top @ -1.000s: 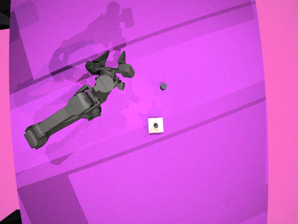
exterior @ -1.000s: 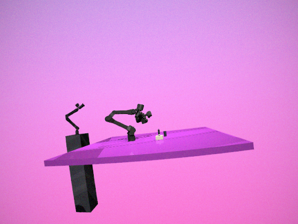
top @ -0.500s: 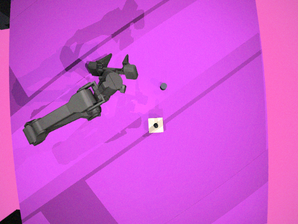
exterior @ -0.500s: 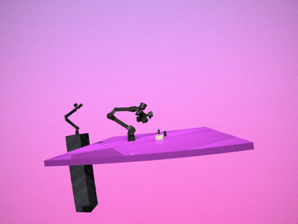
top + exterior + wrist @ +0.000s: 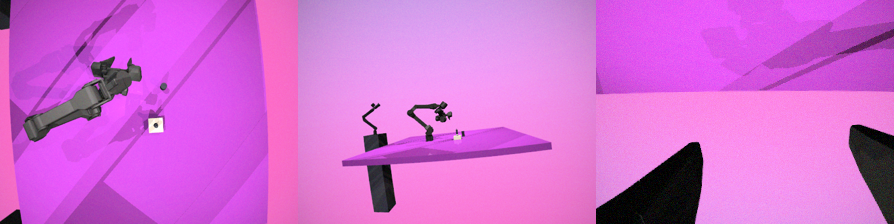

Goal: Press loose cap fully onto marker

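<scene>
My claw (image 5: 122, 60) (image 5: 443, 119) (image 5: 776, 135) is released, nothing in it, high over the counter (image 5: 202, 157) (image 5: 475, 149) (image 5: 656, 45), left of centre up top. Cap (image 5: 163, 86) (image 5: 462, 133) upright right of me, just above mid-frame; bare marker (image 5: 155, 125) (image 5: 456, 132) in the pale block (image 5: 151, 129) (image 5: 457, 137) below it. Risks: wrist view misses the cap, so I could come down off-centre and tip it. Tilted approach could make a finger clip the marker.
</scene>
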`<state>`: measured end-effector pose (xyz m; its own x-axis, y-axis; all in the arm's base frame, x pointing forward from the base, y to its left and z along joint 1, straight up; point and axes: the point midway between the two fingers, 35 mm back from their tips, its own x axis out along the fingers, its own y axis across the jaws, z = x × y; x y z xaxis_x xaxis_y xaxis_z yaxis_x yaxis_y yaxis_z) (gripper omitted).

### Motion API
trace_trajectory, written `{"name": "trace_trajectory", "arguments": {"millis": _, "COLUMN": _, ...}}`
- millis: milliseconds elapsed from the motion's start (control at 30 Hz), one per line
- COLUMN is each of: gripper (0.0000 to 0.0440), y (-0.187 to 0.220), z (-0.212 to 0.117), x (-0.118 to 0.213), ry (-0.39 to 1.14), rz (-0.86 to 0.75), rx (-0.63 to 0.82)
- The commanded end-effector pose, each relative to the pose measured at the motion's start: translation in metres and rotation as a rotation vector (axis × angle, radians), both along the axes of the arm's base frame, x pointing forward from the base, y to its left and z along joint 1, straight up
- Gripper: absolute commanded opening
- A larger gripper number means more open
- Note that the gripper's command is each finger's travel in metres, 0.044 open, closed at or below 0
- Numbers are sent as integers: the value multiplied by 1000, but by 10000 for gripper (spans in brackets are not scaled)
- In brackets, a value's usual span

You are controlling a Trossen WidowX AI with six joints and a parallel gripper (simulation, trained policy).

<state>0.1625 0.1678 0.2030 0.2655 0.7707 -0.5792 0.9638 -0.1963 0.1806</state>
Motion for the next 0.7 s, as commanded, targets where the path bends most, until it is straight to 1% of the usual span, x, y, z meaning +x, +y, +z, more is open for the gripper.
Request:
{"name": "trace_trajectory", "arguments": {"millis": 0, "gripper": 326, "y": -2, "z": 1, "x": 4, "ry": 16, "rz": -7, "rx": -28}}
{"name": "trace_trajectory", "arguments": {"millis": 667, "gripper": 326, "y": -15, "z": -3, "x": 26, "ry": 135, "rz": -34, "rx": -176}}
